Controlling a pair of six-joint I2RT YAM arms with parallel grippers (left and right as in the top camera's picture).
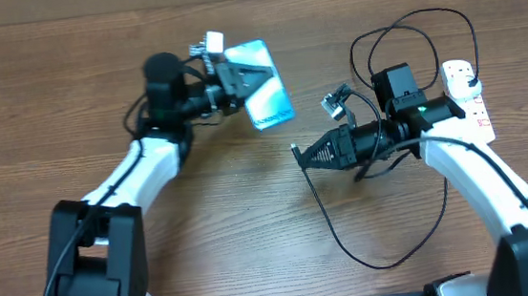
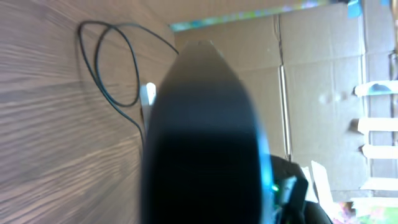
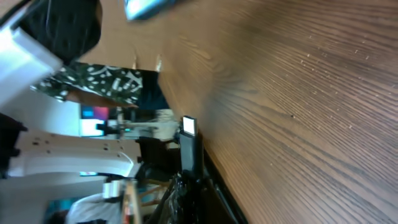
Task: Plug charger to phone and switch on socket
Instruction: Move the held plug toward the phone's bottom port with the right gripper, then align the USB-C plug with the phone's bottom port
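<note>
Looking down from overhead, the wooden table shows wide bare stretches from 6 round to 9 o'clock and along the far edge at 12, so that's where the moving room is. The clutter sits on the right. The socket lies near the right edge at about 2 to 3 o'clock. The charger makes a big ring up around 1 o'clock, then swings down in a wide curve towards 5. An open strip of bare wood runs between the two grippers; they're near each other but apart.

The left arm comes up from 7 o'clock, bends at the elbow and reaches towards 12 to 1 with the wrist rolled over. The left gripper is clamped on the phone at its far end, with the blue screen up and the free end angled towards 5 o'clock. From the left wrist cam the phone's dark back fills the middle of the view. It's lifted off the wood.

The right arm comes in from 4 o'clock and its wrist points at 9. The right gripper has its fingers pinched on the charger's connector end, and the tip pokes out past them towards the phone.
</note>
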